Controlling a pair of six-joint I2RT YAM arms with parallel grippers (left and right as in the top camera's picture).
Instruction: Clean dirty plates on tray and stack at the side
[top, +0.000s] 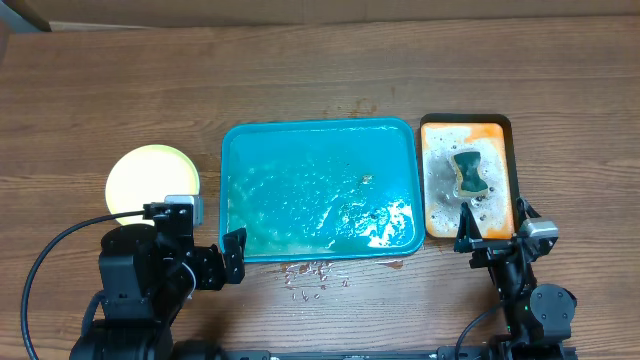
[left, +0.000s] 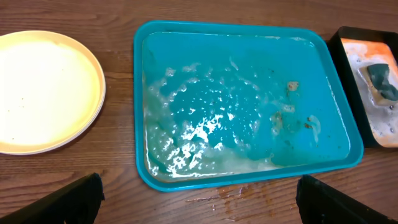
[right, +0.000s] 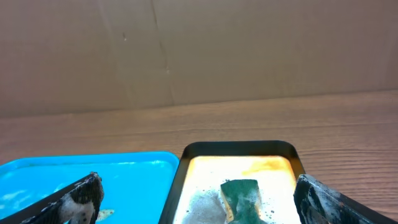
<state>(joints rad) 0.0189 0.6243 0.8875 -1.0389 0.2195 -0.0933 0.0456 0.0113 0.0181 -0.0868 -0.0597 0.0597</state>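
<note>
Left gripper (left: 199, 194), jaws wide, just short of tray (left: 280, 174) near rim

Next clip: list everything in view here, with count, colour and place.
plate: one showing, pale yellow, on the table left of the tray; any beneath it hidden
tray: one, teal, centre, no plates on it
suds: one pool, whitish, in the tray's near half
orange tray: one, orange with dark rim, right of the tray
sponge: one, green and yellow, in foam on the orange tray
spill: scattered drops on the table by the tray's near edge
table: one, brown wood
left hand: open, empty, by the tray's near left corner
right hand: open, empty, at the orange tray's near end
</note>
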